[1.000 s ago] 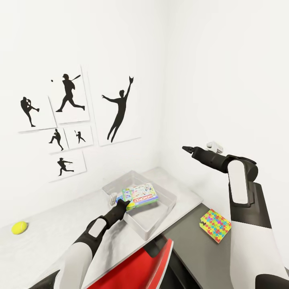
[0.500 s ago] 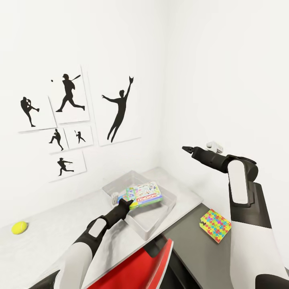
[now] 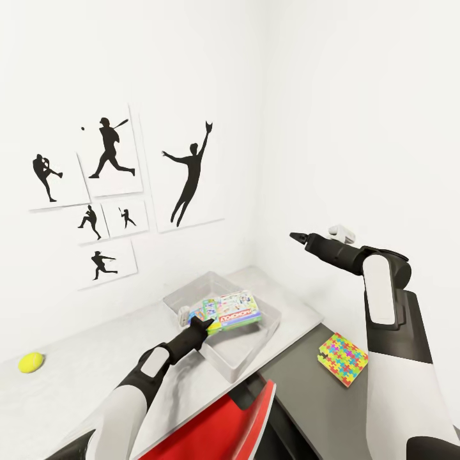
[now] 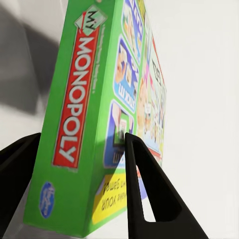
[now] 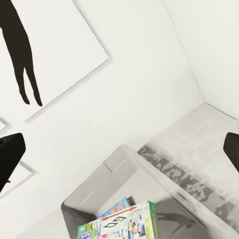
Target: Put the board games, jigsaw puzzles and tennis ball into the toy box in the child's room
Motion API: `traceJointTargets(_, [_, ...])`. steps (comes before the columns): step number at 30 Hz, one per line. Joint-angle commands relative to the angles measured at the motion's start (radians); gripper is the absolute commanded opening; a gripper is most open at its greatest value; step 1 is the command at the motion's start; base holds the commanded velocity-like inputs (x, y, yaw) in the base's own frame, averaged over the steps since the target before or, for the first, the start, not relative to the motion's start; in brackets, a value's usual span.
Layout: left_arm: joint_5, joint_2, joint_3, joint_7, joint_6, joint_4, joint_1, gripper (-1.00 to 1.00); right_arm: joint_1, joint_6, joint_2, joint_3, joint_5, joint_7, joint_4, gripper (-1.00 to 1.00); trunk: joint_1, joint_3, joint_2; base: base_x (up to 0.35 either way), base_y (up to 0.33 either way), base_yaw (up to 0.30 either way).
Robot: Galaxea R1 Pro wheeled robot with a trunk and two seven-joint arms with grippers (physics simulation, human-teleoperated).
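Over the toy box (image 3: 271, 313) on the counter (image 3: 76, 377), our left claw (image 3: 206, 324) grips the Monopoly box (image 3: 233, 311); next we loosen it. Right claw (image 3: 295, 237) waits, spread, empty.

The flat green game box with a bright printed cover (image 4: 89, 114) carries the one clear piece of lettering. In the left wrist view its narrow green side bears a red band with "MONOPOLY" in white capitals, and above that a small pale diamond tag reading "MY". On a yellow patch at the box's near end, upside-down words read "YOUR" and, above it, what looks like "game!"; the rest is too small to make out. A small blue oval logo sits near that end, its lettering illegible. In the head view the same red strip with white letters shows on the box (image 3: 233, 311), though too small to read surely.
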Motion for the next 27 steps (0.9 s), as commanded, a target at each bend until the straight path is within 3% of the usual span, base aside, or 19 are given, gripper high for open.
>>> traceJointTargets(1, [0.004, -0.001, 0.005, 0.000, 0.011, -0.001, -0.001, -1.00, -0.001, 0.004, 0.000, -0.001, -0.006, -0.004, 0.000, 1.00, 0.000, -0.001, -0.001, 0.000, 0.000, 0.000])
traceJointTargets(14, [0.005, -0.001, 0.006, 0.000, 0.020, -0.002, -0.002, -1.00, -0.001, 0.005, 0.000, 0.001, -0.006, -0.004, 0.000, 1.00, 0.000, -0.001, -0.001, 0.000, -0.004, 0.000])
traceJointTargets(27, [0.006, -0.001, 0.007, 0.000, 0.020, -0.003, -0.002, -1.00, -0.001, 0.004, 0.000, 0.000, -0.007, -0.004, 0.000, 1.00, 0.000, -0.001, -0.001, 0.000, -0.093, 0.000])
